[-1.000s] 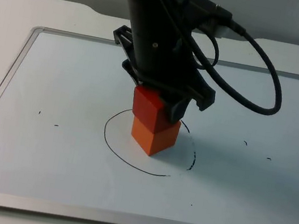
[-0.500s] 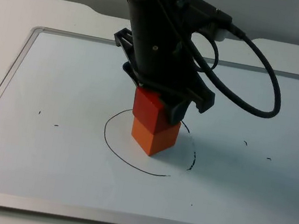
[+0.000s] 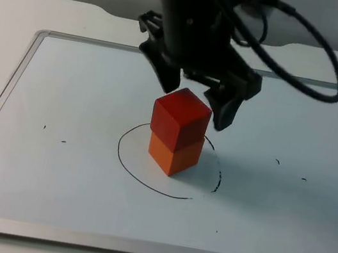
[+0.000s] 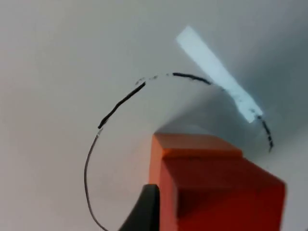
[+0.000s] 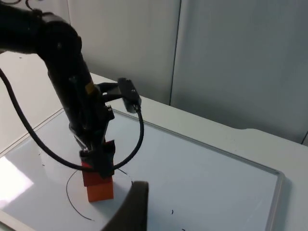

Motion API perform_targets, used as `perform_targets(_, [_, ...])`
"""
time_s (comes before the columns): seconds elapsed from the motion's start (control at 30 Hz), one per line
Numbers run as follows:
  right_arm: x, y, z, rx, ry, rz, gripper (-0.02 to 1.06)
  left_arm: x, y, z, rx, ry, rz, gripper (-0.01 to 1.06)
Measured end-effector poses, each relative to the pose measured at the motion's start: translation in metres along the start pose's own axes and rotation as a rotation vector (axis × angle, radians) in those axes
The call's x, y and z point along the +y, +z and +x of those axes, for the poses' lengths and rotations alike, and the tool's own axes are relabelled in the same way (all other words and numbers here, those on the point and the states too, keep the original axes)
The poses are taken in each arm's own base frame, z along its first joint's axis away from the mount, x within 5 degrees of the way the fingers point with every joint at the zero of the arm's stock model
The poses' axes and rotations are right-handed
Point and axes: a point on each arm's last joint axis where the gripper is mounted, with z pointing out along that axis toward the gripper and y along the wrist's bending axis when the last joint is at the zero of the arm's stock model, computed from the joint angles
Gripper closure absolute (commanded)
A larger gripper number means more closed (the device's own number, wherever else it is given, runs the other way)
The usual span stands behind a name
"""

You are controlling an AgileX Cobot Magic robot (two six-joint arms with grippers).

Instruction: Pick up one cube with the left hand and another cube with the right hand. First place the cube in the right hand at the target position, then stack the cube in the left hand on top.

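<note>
The left hand [image 3: 192, 104] hangs just above the stack, its two black, blunt fingers [image 3: 224, 112] spread wide and holding nothing, one finger on each side of the top cube's upper edges and clear of them. Directly beneath this hand sits the red cube [image 3: 180, 120], a matte, sharp-edged block with smooth faces, resting squarely on the orange cube [image 3: 174, 154], which has the same shape and a slightly lighter, flat finish. The two are turned with a corner toward the top camera and their edges line up closely. The orange cube stands inside a hand-drawn black circle [image 3: 125, 164], a thin, uneven pen line on the glossy whiteboard [image 3: 50, 178], which has a slim metal frame and lies flat on the white tabletop [image 3: 19, 10].

In the left wrist view the red cube [image 4: 226, 197] sits just beyond a black fingertip [image 4: 144, 211], with the orange cube [image 4: 192, 142] showing past it and the circle [image 4: 115, 108] curving around.

The right hand [image 5: 132, 207] waits well away from the stack, raised and looking down at the red cube [image 5: 94, 175], the orange cube [image 5: 100, 190] and the left arm [image 5: 72, 91] above them; whether its fingers are spread or closed cannot be told.
</note>
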Motion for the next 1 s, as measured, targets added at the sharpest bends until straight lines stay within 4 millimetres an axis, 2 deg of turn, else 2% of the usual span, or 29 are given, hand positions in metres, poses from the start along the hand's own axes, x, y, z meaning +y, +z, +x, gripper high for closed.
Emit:
perform_targets(0.03, [0.000,0.000,0.000,0.000,-0.001,0.002,0.11,-0.003,-0.013,-0.006,-0.020,-0.002,0.017,0.20])
perform_targets(0.07, [0.000,0.000,0.000,0.000,-0.001,0.002,0.11,-0.003,-0.013,-0.006,-0.020,-0.002,0.017,0.20])
perform_targets(0.1, [0.000,0.000,-0.001,-0.006,-0.001,0.001,0.11,-0.005,-0.024,-0.009,-0.037,-0.001,0.030,0.20])
perform_targets(0.17, [0.000,0.000,-0.002,-0.021,-0.001,-0.001,0.11,-0.013,-0.066,-0.016,-0.121,0.014,0.054,0.20])
perform_targets(0.2, [0.000,0.000,-0.002,-0.021,-0.001,-0.001,0.11,-0.013,-0.066,-0.016,-0.121,0.014,0.054,0.20])
perform_targets(0.3, [0.000,0.000,-0.004,-0.041,-0.001,-0.003,0.11,-0.024,-0.131,-0.014,-0.261,0.047,0.049,0.20])
perform_targets(0.33, [0.000,0.000,-0.004,-0.041,-0.001,-0.003,0.11,-0.024,-0.131,-0.014,-0.261,0.047,0.049,0.20])
perform_targets(0.4, [0.000,0.000,-0.006,-0.061,-0.001,-0.005,0.11,-0.037,-0.186,0.000,-0.373,0.089,0.040,0.20])
perform_targets(0.47, [0.001,0.000,-0.007,-0.078,-0.003,-0.007,0.11,-0.048,-0.231,0.019,-0.464,0.136,0.027,0.20])
perform_targets(0.5, [0.001,0.000,-0.008,-0.083,-0.007,-0.007,0.11,-0.053,-0.248,0.028,-0.501,0.158,0.019,0.20])
perform_targets(0.53, [0.001,0.000,-0.008,-0.083,-0.007,-0.007,0.11,-0.053,-0.248,0.028,-0.501,0.158,0.019,0.20])
perform_targets(0.57, [0.001,0.000,-0.008,-0.087,-0.010,-0.007,0.11,-0.060,-0.271,0.041,-0.551,0.190,0.002,0.20])
perform_targets(0.67, [0.002,0.001,-0.007,-0.090,-0.022,-0.018,0.11,-0.079,-0.318,0.076,-0.658,0.264,-0.027,0.20])
perform_targets(0.7, [0.002,0.001,-0.007,-0.090,-0.022,-0.018,0.11,-0.079,-0.318,0.076,-0.658,0.264,-0.027,0.20])
perform_targets(0.77, [0.004,0.001,-0.008,-0.096,-0.029,-0.033,0.11,-0.090,-0.337,0.102,-0.699,0.315,-0.032,0.20])
perform_targets(0.8, [0.005,0.001,-0.008,-0.099,-0.030,-0.044,0.11,-0.094,-0.340,0.114,-0.698,0.339,-0.030,0.20])
perform_targets(0.83, [0.005,0.001,-0.008,-0.099,-0.030,-0.044,0.11,-0.094,-0.340,0.114,-0.698,0.339,-0.030,0.20])
perform_targets(0.87, [0.006,0.001,-0.008,-0.103,-0.036,-0.058,0.11,-0.098,-0.345,0.138,-0.702,0.366,-0.024,0.20])
perform_targets(1.0, [0.010,0.004,-0.005,-0.092,-0.075,-0.091,0.11,-0.093,-0.321,0.187,-0.627,0.376,-0.040,0.20])
